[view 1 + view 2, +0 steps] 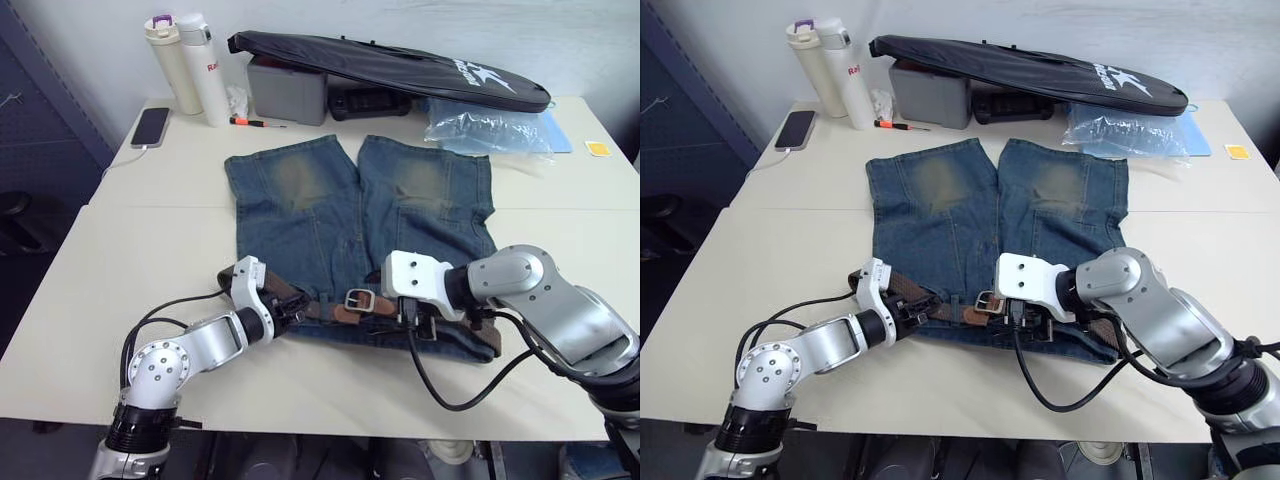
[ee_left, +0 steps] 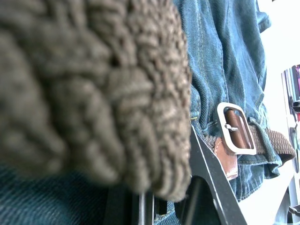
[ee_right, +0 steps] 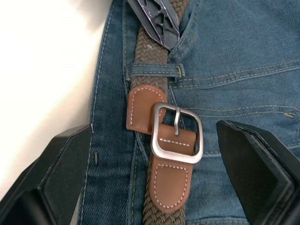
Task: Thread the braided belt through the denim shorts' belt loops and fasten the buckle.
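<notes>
A: Braided belt (image 3: 152, 58) lay along the waistband of the denim shorts (image 1: 330, 215), which were spread flat on the worktop (image 1: 90, 290) with the legs pointing away from you. How far along did you judge it?

B: Nearly finished, by my reading. Starting at your left, the left tool (image 1: 283, 308) sat on the belt's left stretch at the waistband. The left wrist view had woven strap pressed right against the lens above the black fingers (image 2: 211, 178), so I could not tell whether that tool was gripping it or merely resting there.

A: And the middle?

B: You had the strap under at least one of the belt loops (image 3: 154, 70), just beside the buckle (image 3: 176, 133). The silver frame held a tan leather tab, with the prong lying across the frame's top bar. Whether the prong truly sat in a hole, I could not say.

A: The right side?

B: Your right tool (image 3: 154, 183) hovered over the buckle with its fingers spread wide, one either side, holding nothing. More strap ran on toward the right hip.

A: How did the belt look?

B: Dark brown, tightly woven, with stitched leather ends; its left stretch was bent up off the shorts at the left tool. What seemed left was confirming the fastening and the remaining loops.
</notes>
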Tool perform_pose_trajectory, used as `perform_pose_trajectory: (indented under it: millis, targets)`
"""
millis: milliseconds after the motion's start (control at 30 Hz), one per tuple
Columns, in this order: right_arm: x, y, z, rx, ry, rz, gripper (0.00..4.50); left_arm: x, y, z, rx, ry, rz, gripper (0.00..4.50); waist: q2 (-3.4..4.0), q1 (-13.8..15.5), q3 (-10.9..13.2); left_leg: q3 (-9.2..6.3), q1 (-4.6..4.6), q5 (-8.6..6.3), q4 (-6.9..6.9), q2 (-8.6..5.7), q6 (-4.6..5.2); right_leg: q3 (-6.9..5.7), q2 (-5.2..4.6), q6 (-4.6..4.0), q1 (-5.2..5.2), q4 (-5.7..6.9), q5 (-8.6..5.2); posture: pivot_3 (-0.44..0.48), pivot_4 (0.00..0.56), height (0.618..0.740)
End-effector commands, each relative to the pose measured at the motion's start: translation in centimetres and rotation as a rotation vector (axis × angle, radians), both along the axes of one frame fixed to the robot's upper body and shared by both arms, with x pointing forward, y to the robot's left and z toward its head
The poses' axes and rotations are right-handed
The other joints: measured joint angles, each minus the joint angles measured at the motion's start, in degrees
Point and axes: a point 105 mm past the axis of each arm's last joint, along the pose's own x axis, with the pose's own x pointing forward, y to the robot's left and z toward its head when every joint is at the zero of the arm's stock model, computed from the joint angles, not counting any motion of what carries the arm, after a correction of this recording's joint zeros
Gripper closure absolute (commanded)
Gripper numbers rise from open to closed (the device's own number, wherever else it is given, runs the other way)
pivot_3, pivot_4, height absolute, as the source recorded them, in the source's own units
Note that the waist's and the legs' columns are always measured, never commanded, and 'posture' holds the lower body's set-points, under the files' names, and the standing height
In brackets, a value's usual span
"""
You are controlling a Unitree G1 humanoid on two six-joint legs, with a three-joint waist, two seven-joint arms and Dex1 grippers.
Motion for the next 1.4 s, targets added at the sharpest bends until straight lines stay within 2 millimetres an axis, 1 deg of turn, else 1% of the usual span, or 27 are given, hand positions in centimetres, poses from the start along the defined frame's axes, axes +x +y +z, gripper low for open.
perform_pose_trajectory:
  millis: [33, 267, 367, 433, 467, 500, 600, 633, 733, 833, 967, 1000, 1067, 1167, 1233, 1267, 1333, 1400]
  targets:
    - [-0.3, 0.3, 0.3, 0.006, -0.029, 0.007, 0.03, 0.1, -1.6, 0.9, -0.006, -0.045, -0.095, 4.50, 0.00, 0.0, 0.0, 0.00, 0.00, 0.00, 0.00, 0.00, 0.00, 0.00, 0.00, 0.01, 0.00, 0.00, 0.01, 0.000, 0.150, 0.740]
    - [-1.0, -0.1, -0.3, -0.017, -0.038, 0.014, 0.03, 0.1, -2.5, 1.1, -0.010, -0.054, -0.166, 4.50, -0.01, -0.1, 0.0, 0.00, -0.01, 0.02, -0.02, -0.01, 0.01, 0.02, 0.00, 0.05, 0.00, 0.00, 0.02, 0.000, 0.150, 0.740]
    - [-1.1, -0.2, -0.4, -0.018, -0.037, 0.006, 0.03, 0.1, -2.1, 1.3, -0.018, -0.053, -0.165, 4.50, -0.01, -0.1, 0.0, 0.00, -0.01, 0.02, -0.01, -0.01, 0.01, 0.02, 0.00, 0.06, 0.00, 0.01, 0.01, 0.000, 0.150, 0.740]
    - [-1.1, -0.3, -0.5, -0.016, -0.037, -0.004, 0.00, 0.0, -1.3, 1.6, -0.031, -0.052, -0.155, 3.63, -0.02, -0.2, 0.0, 0.00, 0.00, 0.02, 0.00, -0.01, 0.00, 0.02, 0.00, 0.07, 0.00, 0.02, 0.02, 0.000, 0.150, 0.740]
    - [-1.1, -0.3, -0.4, -0.015, -0.038, -0.007, 0.00, -0.1, -1.0, 1.8, -0.038, -0.052, -0.157, 3.50, -0.03, -0.3, 0.0, 0.00, 0.00, 0.03, 0.00, -0.01, 0.00, 0.02, 0.00, 0.08, 0.00, 0.02, 0.02, 0.000, 0.150, 0.740]
    - [-1.1, -0.3, -0.4, -0.015, -0.038, -0.008, 0.00, -0.3, -0.8, 2.1, -0.045, -0.053, -0.166, 3.16, -0.03, -0.4, 0.0, 0.00, 0.02, 0.03, 0.00, 0.00, -0.01, 0.02, 0.01, 0.08, 0.00, 0.04, 0.02, 0.000, 0.150, 0.740]
    - [-1.1, -0.3, -0.3, -0.014, -0.040, -0.007, 0.00, -1.3, -0.5, 2.9, -0.056, -0.059, -0.215, 1.69, -0.05, -0.7, 0.0, 0.00, 0.02, 0.04, -0.01, 0.02, -0.03, 0.02, 0.01, 0.08, -0.03, 0.09, 0.02, 0.000, 0.150, 0.740]
    - [-1.1, -0.3, -0.3, -0.014, -0.042, -0.006, 0.00, -1.9, -0.4, 3.3, -0.054, -0.062, -0.243, 1.36, -0.05, -0.9, 0.0, 0.00, 0.02, 0.04, -0.01, 0.02, -0.03, 0.03, 0.01, 0.08, -0.03, 0.08, 0.02, 0.000, 0.150, 0.740]
    - [-1.1, -0.4, 0.0, -0.018, -0.052, 0.005, 0.00, -3.7, 0.7, 4.5, -0.022, -0.081, -0.325, 0.04, -0.06, -1.5, 0.0, -0.01, 0.01, 0.04, -0.05, 0.03, -0.03, 0.06, 0.01, 0.07, -0.05, 0.10, 0.02, 0.000, 0.150, 0.740]
    - [-1.1, -0.5, 0.4, -0.015, -0.059, 0.019, 0.00, -5.0, 2.3, 5.4, 0.050, -0.094, -0.390, 0.04, -0.08, -1.9, 0.1, 0.04, 0.01, 0.05, -0.09, 0.04, -0.06, 0.14, 0.02, 0.04, -0.19, 0.18, 0.00, 0.000, 0.150, 0.740]
    - [-1.3, -0.7, 0.5, -0.024, -0.048, 0.024, 0.00, -5.7, 4.8, 6.3, 0.167, -0.106, -0.432, 0.04, -0.06, -2.2, 0.0, 0.14, 0.01, 0.07, -0.10, 0.06, -0.09, 0.18, 0.03, -0.07, -0.31, 0.28, -0.06, 0.000, 0.150, 0.740]
    - [-1.2, -0.9, 0.5, -0.029, -0.049, 0.021, 0.00, -6.2, 5.2, 6.8, 0.196, -0.116, -0.479, 0.04, -0.07, -2.3, 0.0, 0.15, 0.01, 0.08, -0.12, 0.07, -0.09, 0.17, 0.03, -0.09, -0.34, 0.28, -0.07, 0.000, 0.150, 0.740]
    - [-1.2, -1.1, 0.6, -0.034, -0.054, 0.024, 0.00, -7.5, 5.7, 7.7, 0.239, -0.130, -0.579, 0.04, -0.15, -2.4, 0.1, 0.16, -0.03, 0.08, -0.14, 0.07, -0.09, 0.18, 0.03, -0.12, -0.45, 0.30, -0.08, 0.000, 0.150, 0.740]
    - [-1.4, -0.8, 0.6, -0.035, -0.059, 0.056, 0.00, -9.4, 5.7, 9.8, 0.258, -0.203, -0.751, 0.04, -0.13, -2.7, 0.1, 0.26, -0.13, 0.06, -0.23, 0.07, -0.07, 0.24, 0.03, -0.25, -0.62, 0.27, -0.13, 0.000, 0.150, 0.740]
    - [-1.7, -0.5, 0.5, -0.031, -0.058, 0.083, 0.00, -9.3, 6.0, 11.3, 0.277, -0.286, -0.799, 0.04, -0.14, -2.9, 0.1, 0.34, -0.12, 0.07, -0.40, 0.07, -0.04, 0.28, 0.03, -0.30, -0.66, 0.23, -0.16, 0.000, 0.150, 0.740]
    - [-1.7, -0.3, 0.4, -0.029, -0.060, 0.092, 0.00, -8.8, 6.3, 11.9, 0.302, -0.322, -0.796, 0.04, -0.13, -3.0, 0.1, 0.35, -0.11, 0.08, -0.45, 0.09, -0.04, 0.28, 0.03, -0.30, -0.69, 0.22, -0.16, 0.000, 0.150, 0.740]
    - [-1.7, -0.1, 0.2, -0.024, -0.067, 0.099, 0.00, -8.0, 7.0, 12.4, 0.352, -0.371, -0.788, 0.04, -0.11, -3.1, 0.1, 0.40, -0.09, 0.08, -0.53, 0.17, -0.04, 0.28, 0.11, -0.33, -0.72, 0.22, -0.17, 0.000, 0.150, 0.740]
    - [-1.8, 0.2, -0.2, -0.020, -0.069, 0.107, 0.00, -7.5, 7.7, 12.7, 0.380, -0.379, -0.792, 0.04, -0.06, -3.2, 0.1, 0.41, -0.08, 0.08, -0.57, 0.22, -0.04, 0.28, 0.14, -0.35, -0.73, 0.20, -0.18, 0.000, 0.150, 0.740]
